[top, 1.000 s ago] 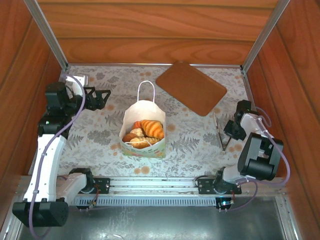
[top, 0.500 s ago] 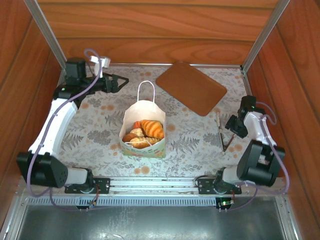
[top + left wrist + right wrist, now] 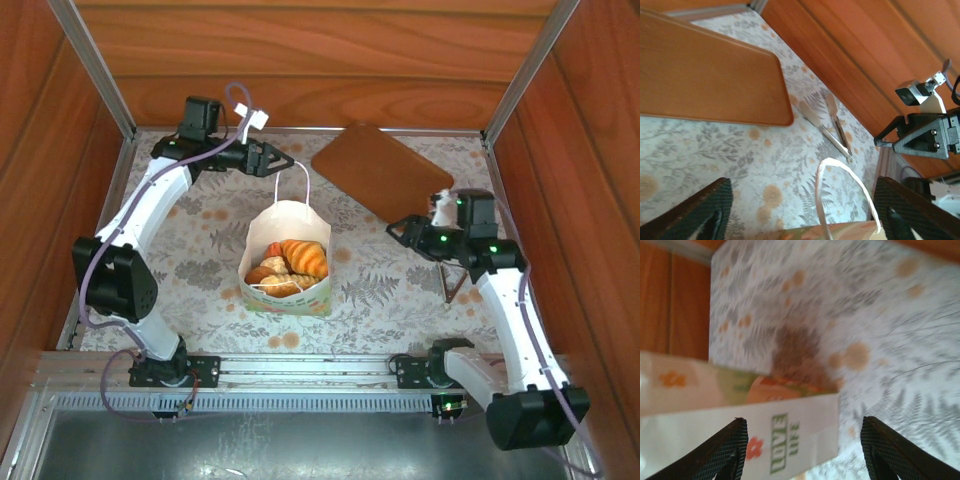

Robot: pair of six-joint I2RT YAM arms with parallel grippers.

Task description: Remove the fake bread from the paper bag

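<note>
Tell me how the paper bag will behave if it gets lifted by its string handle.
The paper bag looks thin-walled, so it will probably crumple or sag rather than hold shape. Its string handle is a thin loop, so the bag would likely swing. The fake bread inside may shift and tilt it.

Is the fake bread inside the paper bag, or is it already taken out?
Inside. In the top view the paper bag has its mouth open upward, and the fake bread lies piled within its walls.
</note>
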